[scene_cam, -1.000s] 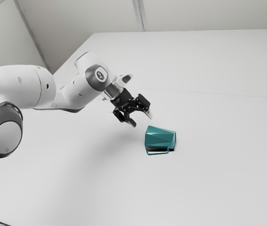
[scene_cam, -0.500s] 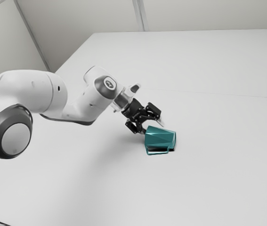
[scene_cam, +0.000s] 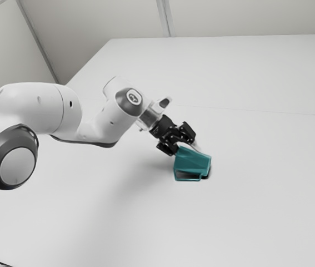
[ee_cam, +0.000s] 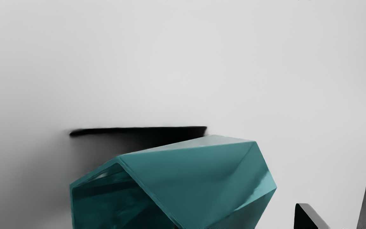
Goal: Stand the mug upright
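In the exterior view the black gripper (scene_cam: 188, 148) is at the upper side of the teal faceted mug (scene_cam: 192, 162), its fingers open and spread along the mug. The mug lies on its side, its handle (scene_cam: 188, 179) toward the view's bottom. In the wrist view the gripper (ee_cam: 243, 222) has one finger (ee_cam: 308, 218) beyond the mug's outer wall, with a gap between. A small dark bit shows at the mouth of the mug (ee_cam: 189, 178); the other finger is otherwise hidden. The handle is hidden there.
The mug rests over a white table surface (scene_cam: 246, 206), with a dark shadow (ee_cam: 145, 132) beside it in the wrist view. A white panel (scene_cam: 218, 72) rises behind. The arm comes in from the exterior view's left.
My hand has moved down and toward the exterior view's right, reaching the mug. Over the last half second the mug has shifted slightly that way and turned a little.
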